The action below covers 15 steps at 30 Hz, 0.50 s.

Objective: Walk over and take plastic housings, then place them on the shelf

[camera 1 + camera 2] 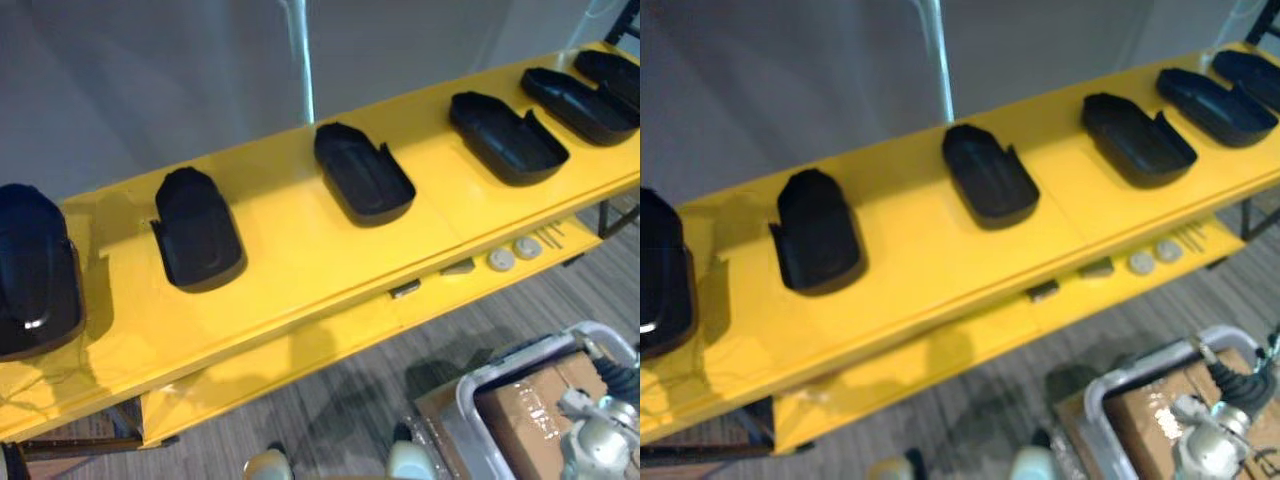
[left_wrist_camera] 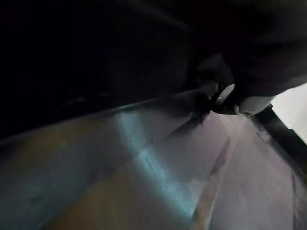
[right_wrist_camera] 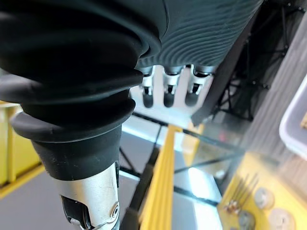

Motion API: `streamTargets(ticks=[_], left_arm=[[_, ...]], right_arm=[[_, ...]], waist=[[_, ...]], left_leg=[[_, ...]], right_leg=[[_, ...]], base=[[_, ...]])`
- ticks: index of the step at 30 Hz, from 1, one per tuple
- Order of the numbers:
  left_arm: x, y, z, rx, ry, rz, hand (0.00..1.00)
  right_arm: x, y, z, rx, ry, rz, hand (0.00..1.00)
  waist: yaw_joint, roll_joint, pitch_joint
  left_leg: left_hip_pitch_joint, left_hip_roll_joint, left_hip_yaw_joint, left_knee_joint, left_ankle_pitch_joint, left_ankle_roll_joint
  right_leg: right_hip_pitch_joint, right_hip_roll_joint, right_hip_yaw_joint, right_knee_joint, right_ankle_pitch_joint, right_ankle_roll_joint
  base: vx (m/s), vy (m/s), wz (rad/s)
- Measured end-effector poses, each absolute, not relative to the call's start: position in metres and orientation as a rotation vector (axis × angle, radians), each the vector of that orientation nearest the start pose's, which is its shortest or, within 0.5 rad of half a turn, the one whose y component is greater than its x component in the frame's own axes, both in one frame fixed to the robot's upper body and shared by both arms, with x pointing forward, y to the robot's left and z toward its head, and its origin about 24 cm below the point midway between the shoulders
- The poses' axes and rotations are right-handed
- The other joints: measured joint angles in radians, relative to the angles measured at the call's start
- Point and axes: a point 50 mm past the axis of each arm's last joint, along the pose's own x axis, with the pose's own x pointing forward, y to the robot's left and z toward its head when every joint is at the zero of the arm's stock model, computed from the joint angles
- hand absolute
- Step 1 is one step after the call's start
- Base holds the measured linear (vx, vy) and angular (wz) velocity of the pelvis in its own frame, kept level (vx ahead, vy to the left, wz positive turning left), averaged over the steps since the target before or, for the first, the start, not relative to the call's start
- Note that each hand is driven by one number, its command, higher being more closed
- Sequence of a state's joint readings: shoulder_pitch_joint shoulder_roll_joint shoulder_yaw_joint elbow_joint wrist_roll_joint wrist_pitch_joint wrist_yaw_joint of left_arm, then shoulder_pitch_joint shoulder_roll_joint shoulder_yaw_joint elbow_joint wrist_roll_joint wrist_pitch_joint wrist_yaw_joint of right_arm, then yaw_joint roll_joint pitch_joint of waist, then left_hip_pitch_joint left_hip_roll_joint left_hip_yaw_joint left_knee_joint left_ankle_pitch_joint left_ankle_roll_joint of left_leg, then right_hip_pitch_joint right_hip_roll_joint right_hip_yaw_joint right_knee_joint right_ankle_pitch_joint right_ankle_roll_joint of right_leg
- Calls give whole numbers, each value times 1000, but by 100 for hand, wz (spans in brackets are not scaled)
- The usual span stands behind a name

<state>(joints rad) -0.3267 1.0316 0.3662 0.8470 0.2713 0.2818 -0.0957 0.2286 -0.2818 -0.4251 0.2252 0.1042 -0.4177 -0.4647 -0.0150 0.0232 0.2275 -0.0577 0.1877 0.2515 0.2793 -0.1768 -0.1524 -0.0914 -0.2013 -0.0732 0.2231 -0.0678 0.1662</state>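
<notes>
Six black plastic housings sit in a row along the top board of the yellow shelf (image 1: 300, 250), all apart from one another. The first housing (image 1: 35, 265) is at the left end, lying hollow side up. The second housing (image 1: 198, 232) is next to it, also hollow side up. The third housing (image 1: 362, 175) lies hollow side up near the middle, and the fourth housing (image 1: 505, 135) does the same further right. The fifth housing (image 1: 580, 105) and sixth housing (image 1: 612, 72) lie close together at the far right end.

Below the top board, a lower ledge (image 1: 300, 345) carries two round discs (image 1: 514, 254), some screws (image 1: 550, 236) and a couple of small blocks (image 1: 432, 278). On the striped floor (image 1: 330, 420) by the right end of the shelf stands a cardboard box (image 1: 530, 405) inside a grey frame (image 1: 520, 360).

The right hand (image 3: 206, 33) hangs low beside the shelf, well apart from every housing. Its fingers (image 3: 165, 93) are relaxed and nearly straight, the thumb (image 3: 91, 211) stands off to one side, and it holds nothing. The discs and screws on the ledge show beyond it.

The left hand (image 2: 225, 95) appears as a dark shape against a blurred surface. I cannot tell whether it is open or closed, or whether it has hold of anything.
</notes>
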Motion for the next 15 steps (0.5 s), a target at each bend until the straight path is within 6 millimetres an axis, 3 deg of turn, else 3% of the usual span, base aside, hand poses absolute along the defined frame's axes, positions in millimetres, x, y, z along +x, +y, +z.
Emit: streamTargets(ticks=[2, 6, 7, 15], left_arm=[[207, 486, 157, 865, 647, 791, 100], [208, 487, 159, 869, 646, 803, 100], [208, 487, 159, 879, 651, 805, 0], [210, 487, 167, 898, 621, 942, 0]], right_arm=[[156, -332, 28, -253, -107, -914, 0], [159, -330, 28, -248, -111, -911, 0], [160, -330, 28, -247, -114, -912, 0], [167, -340, 46, -279, -174, -901, 0]], waist=[[4, -11, 26], [7, -13, 53], [8, -15, 61], [4, -37, 158]], left_leg=[[-25, 6, -2, 34, -12, 2], [-50, 17, -3, 84, -31, 5], [-51, 19, -1, 86, -34, 5], [-123, 47, 5, 187, -74, 15]], right_leg=[[-17, 2, 2, 17, -2, -3], [-29, 6, 16, 32, -3, -4], [-29, 8, 18, 32, -3, -4], [-88, 22, 47, 69, 0, 1]], base=[[-40, 18, 3], [-15, 15, -3], [-58, 21, -10], [-57, 27, -7]])
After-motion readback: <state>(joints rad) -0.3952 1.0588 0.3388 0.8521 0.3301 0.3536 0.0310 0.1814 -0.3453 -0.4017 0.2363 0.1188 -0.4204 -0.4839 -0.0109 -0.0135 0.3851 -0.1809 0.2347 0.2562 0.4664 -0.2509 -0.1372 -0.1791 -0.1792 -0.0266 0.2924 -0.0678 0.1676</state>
